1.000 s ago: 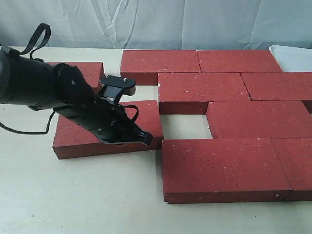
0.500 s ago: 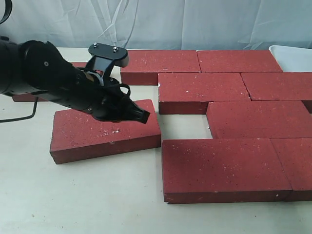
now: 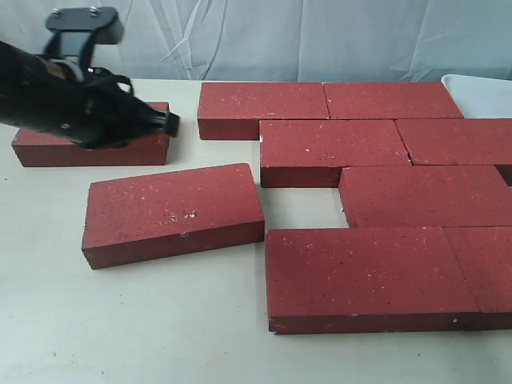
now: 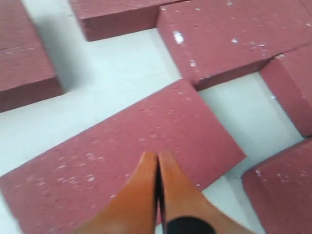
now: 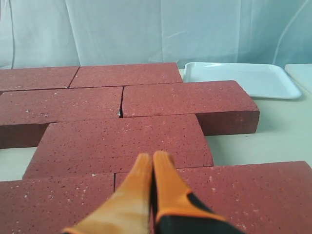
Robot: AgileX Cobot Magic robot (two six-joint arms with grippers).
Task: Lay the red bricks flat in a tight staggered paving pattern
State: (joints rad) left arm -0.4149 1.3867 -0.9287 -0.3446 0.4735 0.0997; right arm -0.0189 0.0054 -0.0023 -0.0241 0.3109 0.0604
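Exterior view, loose brick [image 3: 172, 212]: lying flat but skewed, just beside the open gap in the paving
Left gripper [image 4: 157, 156]: hovering empty, fingers pressing together
Right gripper [image 5: 152, 158]: hanging over the laid bricks [image 5: 122, 139], fingers meeting, gripping nothing
Risk: a skewed push could jam a corner against neighbours and shift them
Count: nine red bricks [image 3: 334, 152] showing, seven laid, two lying apart; one white tray [image 3: 480, 92]; two grippers

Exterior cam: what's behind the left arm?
A red brick lying flat, apart from the paved group. Its near side face shows. The arm and shut left gripper cover most of its top, so anything there is hidden.
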